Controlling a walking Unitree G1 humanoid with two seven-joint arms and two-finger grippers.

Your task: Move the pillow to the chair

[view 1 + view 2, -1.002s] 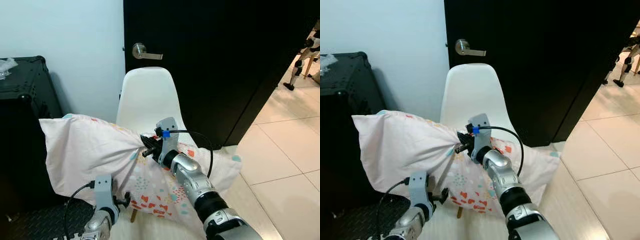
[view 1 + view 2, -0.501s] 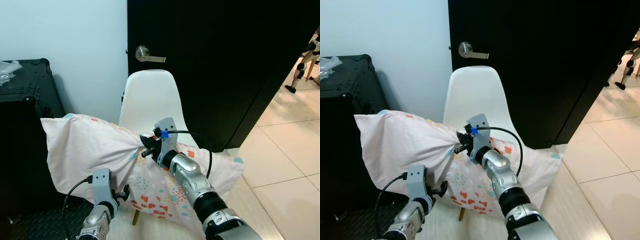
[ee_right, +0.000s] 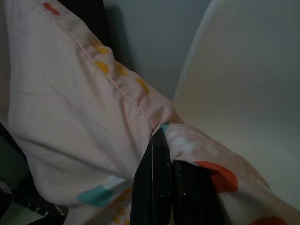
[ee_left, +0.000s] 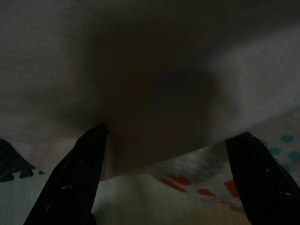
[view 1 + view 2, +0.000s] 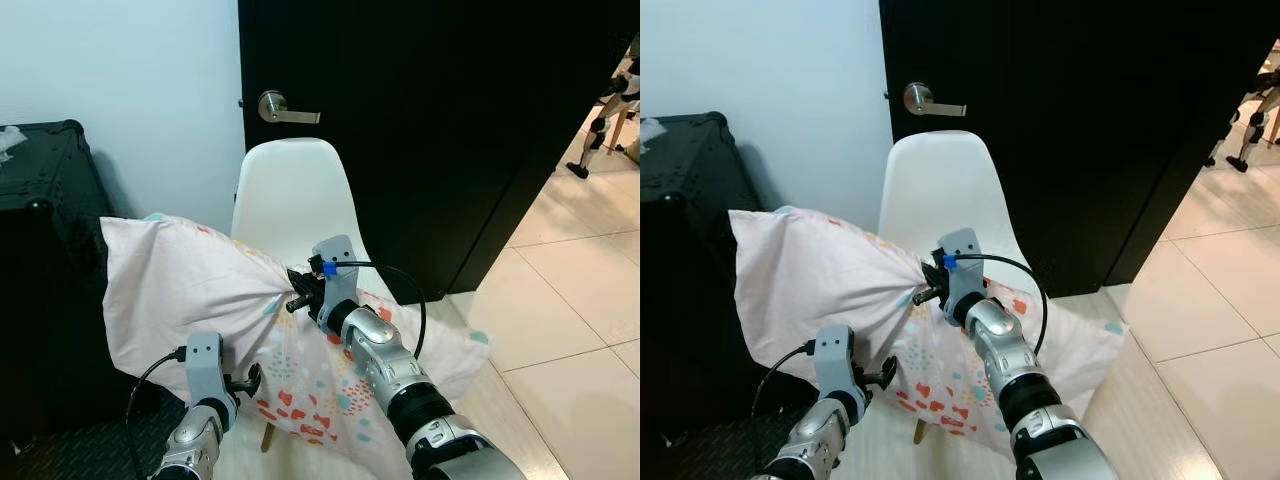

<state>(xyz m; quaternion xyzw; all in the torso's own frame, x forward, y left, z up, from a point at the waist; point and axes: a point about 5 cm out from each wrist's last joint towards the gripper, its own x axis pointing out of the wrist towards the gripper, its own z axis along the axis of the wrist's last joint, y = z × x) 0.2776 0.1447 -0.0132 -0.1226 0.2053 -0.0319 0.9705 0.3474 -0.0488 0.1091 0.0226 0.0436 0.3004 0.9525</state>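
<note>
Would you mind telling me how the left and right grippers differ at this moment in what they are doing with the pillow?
The right gripper is shut, pinching a bunched fold at the pillow's top edge, in front of the white chair; the left gripper is open, fingers spread in front of the pillow's lower side. The right one is raised higher and further forward; the left one sits low, nearer the robot. Both are at the pillow.

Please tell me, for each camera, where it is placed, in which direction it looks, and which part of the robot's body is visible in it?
Left eye view, right eye view: on the head, looking forward and down at the pillow, white chair and dark door; both silver arms show.
Left wrist view: on the left wrist, facing the pillow; left gripper, jaws spread.
Right wrist view: on the right wrist, facing the chair; right gripper, jaws pinching pillow fabric.
Shared: all see the pillow.
</note>
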